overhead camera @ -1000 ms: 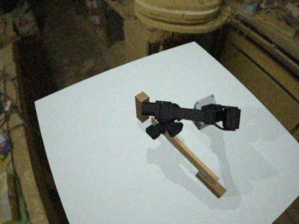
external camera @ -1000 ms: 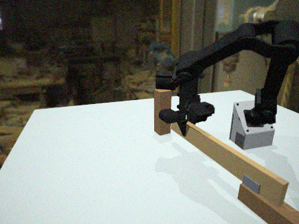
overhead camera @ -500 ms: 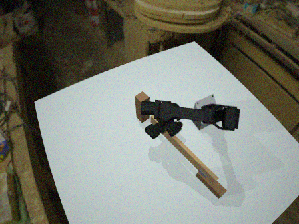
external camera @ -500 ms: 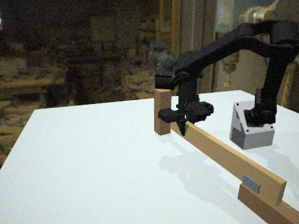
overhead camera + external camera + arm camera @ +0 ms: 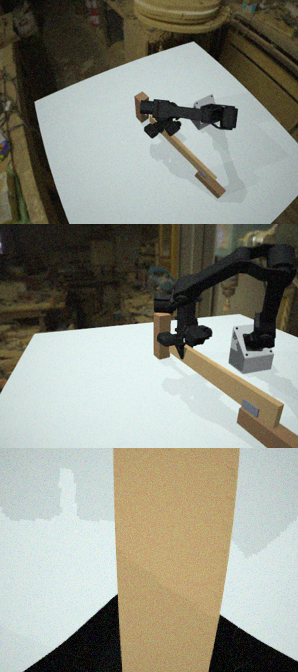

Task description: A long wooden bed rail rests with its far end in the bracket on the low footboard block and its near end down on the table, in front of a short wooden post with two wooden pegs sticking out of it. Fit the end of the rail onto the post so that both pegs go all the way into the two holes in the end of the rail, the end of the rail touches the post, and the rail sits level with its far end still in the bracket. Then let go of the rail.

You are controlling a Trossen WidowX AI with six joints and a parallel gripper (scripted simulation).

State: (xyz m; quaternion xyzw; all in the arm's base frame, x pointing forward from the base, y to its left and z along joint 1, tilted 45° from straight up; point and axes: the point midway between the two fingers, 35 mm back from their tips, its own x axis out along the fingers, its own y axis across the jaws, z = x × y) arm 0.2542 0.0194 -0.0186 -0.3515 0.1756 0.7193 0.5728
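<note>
The long light rail stands on edge. Its far end sits at the grey bracket on the low brown footboard block. My gripper is shut on the rail close to its near end, one finger on each side. The brown post stands upright just beyond that end, with at most a narrow gap. The arm and gripper partly hide the joint. The pegs and holes are not clearly visible, and I cannot tell whether the rail is exactly level.
The arm's grey base mount stands to the right of the rail. The arm reaches from it over the rail's near end, beside the post. The white table carries shadows of the arm and rail.
</note>
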